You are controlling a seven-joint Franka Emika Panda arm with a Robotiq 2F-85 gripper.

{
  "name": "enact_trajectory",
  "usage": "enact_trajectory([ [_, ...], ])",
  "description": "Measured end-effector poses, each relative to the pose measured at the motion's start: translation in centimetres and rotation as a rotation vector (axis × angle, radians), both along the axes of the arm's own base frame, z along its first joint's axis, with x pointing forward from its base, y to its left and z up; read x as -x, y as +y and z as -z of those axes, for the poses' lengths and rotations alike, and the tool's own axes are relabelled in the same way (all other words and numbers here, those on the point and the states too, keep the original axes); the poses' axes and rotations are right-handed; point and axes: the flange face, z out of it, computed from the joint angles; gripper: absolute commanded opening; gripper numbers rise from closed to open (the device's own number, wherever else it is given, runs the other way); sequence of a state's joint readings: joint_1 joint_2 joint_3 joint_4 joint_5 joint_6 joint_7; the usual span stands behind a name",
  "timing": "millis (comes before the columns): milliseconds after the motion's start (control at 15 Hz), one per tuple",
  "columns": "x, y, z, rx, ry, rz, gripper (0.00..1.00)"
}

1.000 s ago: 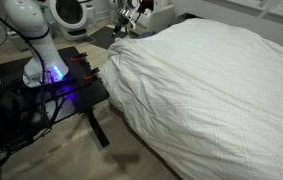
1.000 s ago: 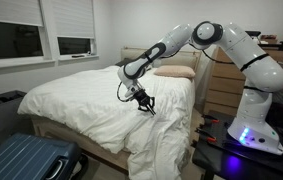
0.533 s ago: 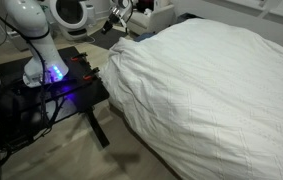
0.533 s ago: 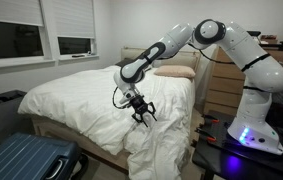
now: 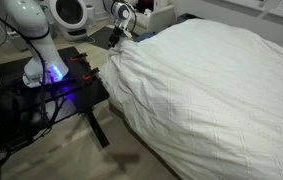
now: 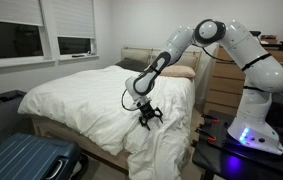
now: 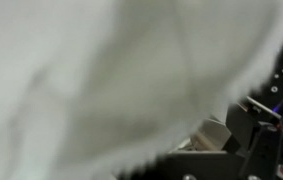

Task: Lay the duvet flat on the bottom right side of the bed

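The white duvet (image 6: 91, 100) covers the bed (image 6: 133, 55) and spills in folds over the corner nearest the robot base (image 6: 166, 150). In an exterior view it fills the right side as a wide striped sheet (image 5: 201, 90). My gripper (image 6: 151, 117) hovers just above that corner with its fingers spread open and nothing between them. It also shows small at the duvet's far edge (image 5: 121, 30). The wrist view is almost all blurred white duvet (image 7: 101, 70), with dark gripper parts at the lower right.
A black metal table (image 5: 66, 90) carries the robot base, which glows blue (image 6: 243, 135). A blue suitcase (image 6: 26, 160) stands on the floor by the bed. A pillow (image 6: 176, 72) lies at the headboard. A wooden dresser (image 6: 221, 85) stands behind the arm.
The gripper has opened. It has drifted a little down and toward the bed's corner.
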State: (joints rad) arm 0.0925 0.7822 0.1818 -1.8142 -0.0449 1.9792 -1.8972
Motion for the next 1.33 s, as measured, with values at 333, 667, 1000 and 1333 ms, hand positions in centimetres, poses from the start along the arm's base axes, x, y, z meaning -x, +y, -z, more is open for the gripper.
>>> enact_trajectory([
  [333,3.7,-2.8,3.2,0.055,-0.241,-0.104,1.00],
  [667,6.7,-3.8,4.4,0.096,-0.493,-0.207,1.00],
  [1000,7.3,-4.6,3.3,0.135,-0.725,-0.208,0.58],
  [1333,7.7,-4.5,3.2,0.202,-0.742,-0.131,0.21],
])
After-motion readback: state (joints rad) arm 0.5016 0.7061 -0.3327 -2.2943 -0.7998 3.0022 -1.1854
